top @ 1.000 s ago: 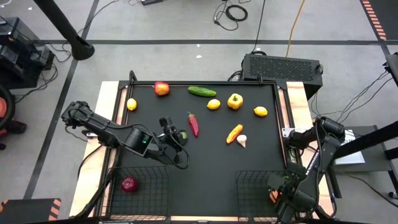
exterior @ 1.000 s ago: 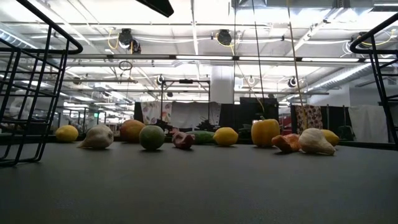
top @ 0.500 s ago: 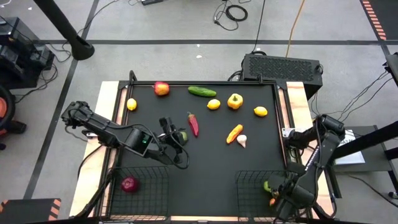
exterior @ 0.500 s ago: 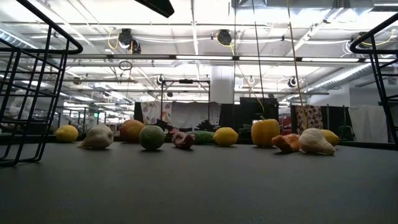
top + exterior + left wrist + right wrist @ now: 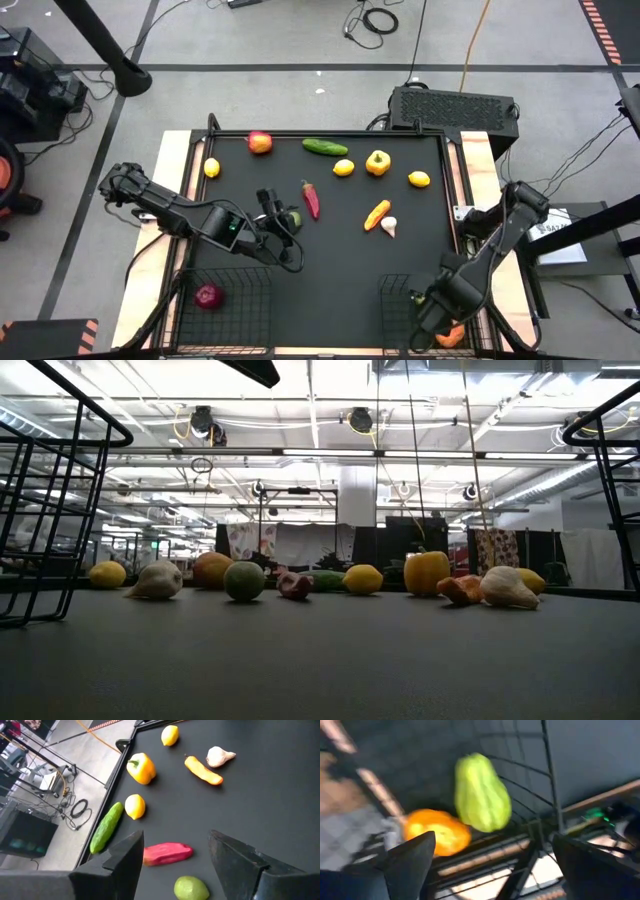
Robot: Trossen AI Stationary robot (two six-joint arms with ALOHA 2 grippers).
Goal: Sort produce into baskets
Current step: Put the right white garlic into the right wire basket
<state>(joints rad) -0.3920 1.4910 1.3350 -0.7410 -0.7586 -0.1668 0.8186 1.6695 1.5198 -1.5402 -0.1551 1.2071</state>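
Note:
My left gripper stands open over the table's middle left, one finger on either side of a green lime that rests on the black table top, with a gap on both sides. A red chili lies just beyond the lime. My right gripper hangs open, pointing down, above the right basket at the near right. In that basket lie a green chayote and an orange pepper. A purple onion sits in the left basket.
Along the far half of the table lie a red apple, a cucumber, three lemons, a yellow pepper, an orange chili and a garlic. A black grilled box stands behind the table.
My right gripper has swung toward the table's left over the right basket and risen a little, with its wrist rolling. The green chayote, hidden under the arm a second ago, has come into sight in the basket beside the orange pepper.

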